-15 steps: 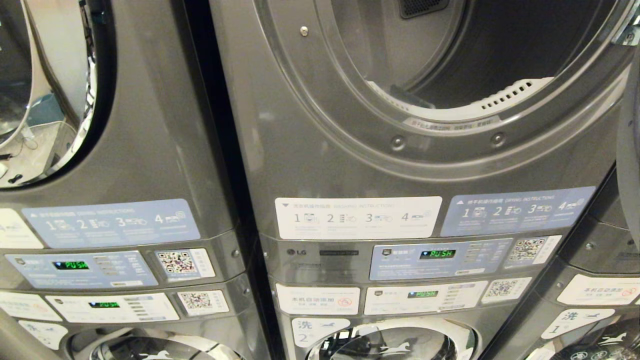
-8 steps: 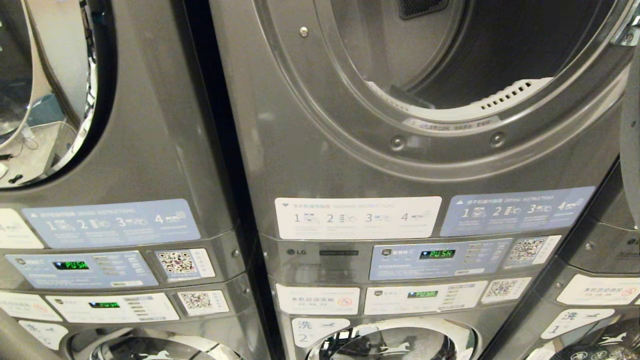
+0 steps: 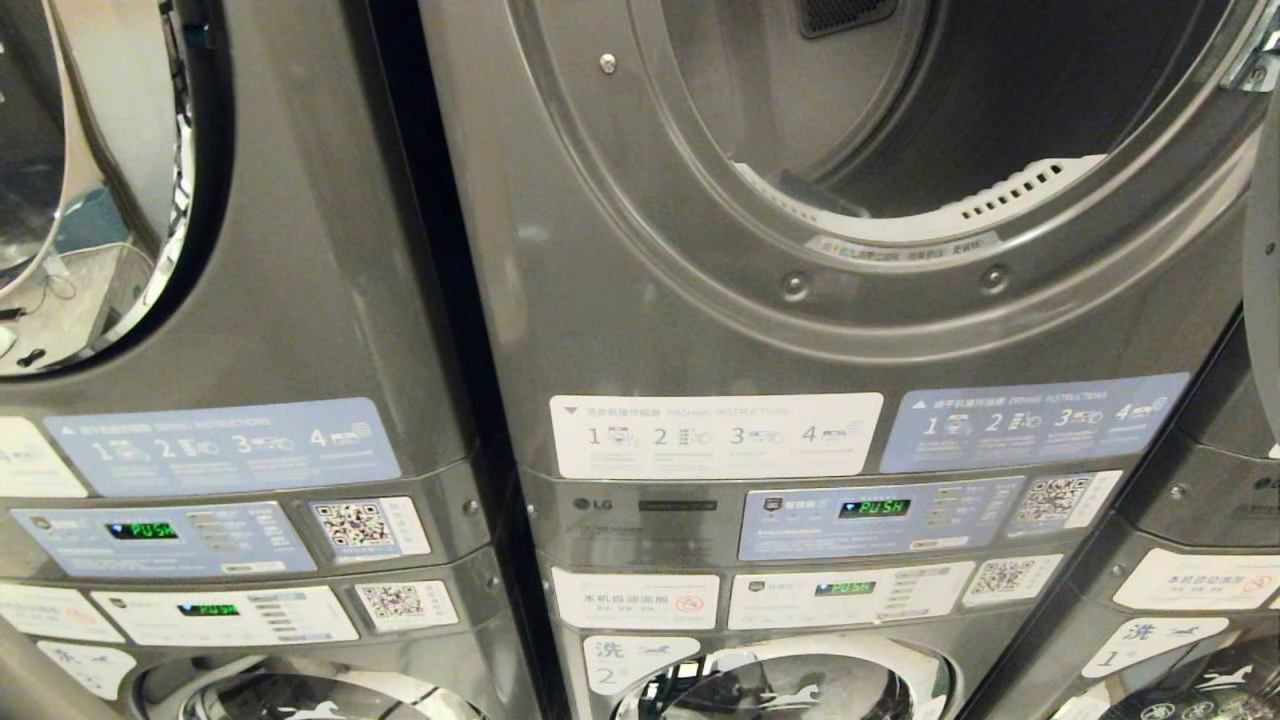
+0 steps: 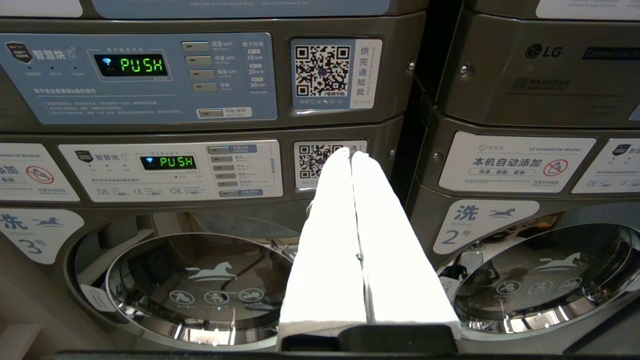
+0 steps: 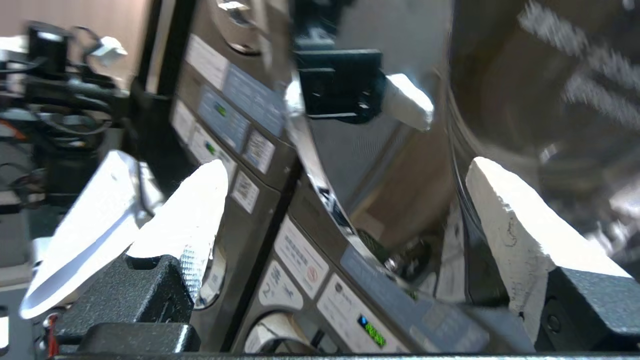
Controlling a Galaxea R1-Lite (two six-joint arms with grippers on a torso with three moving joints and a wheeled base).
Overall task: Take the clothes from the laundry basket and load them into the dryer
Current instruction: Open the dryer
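Head view: dryer (image 3: 900,250) fills centre-right, dark grey front-loader stacked over a washer (image 3: 790,690). Its round port faces straight out toward the robot, drum axis running front-to-back into the machine. Drum interior dark w/ a white perforated lint strip (image 3: 1000,195) along the lower lip; no clothes visible inside from here. Dryer door (image 3: 1262,300) swung out to the right, only a grey edge showing at the frame edge. No laundry basket or clothes in any view.

Below the port: white and blue instruction stickers (image 3: 715,435), then control panel (image 3: 880,515) w/ green "PUSH" readout. A second stacked unit (image 3: 200,300) stands to the left, its door glass reflecting the room.

Neither arm shows in head view.

Left gripper (image 4: 351,155): low, pointing level at the fronts of the lower washers, near the seam between washer no. 3 (image 4: 200,280) and washer no. 2 (image 4: 540,280). White fingers (image 4: 330,240) pressed together along their full length, nothing between them.

Right gripper (image 5: 345,170): fingers spread wide apart, empty. Left finger (image 5: 190,210) and right finger (image 5: 505,220) frame the shiny rim of the open door (image 5: 320,165); view is tilted and motion-blurred, so can't tell if anything is touching.
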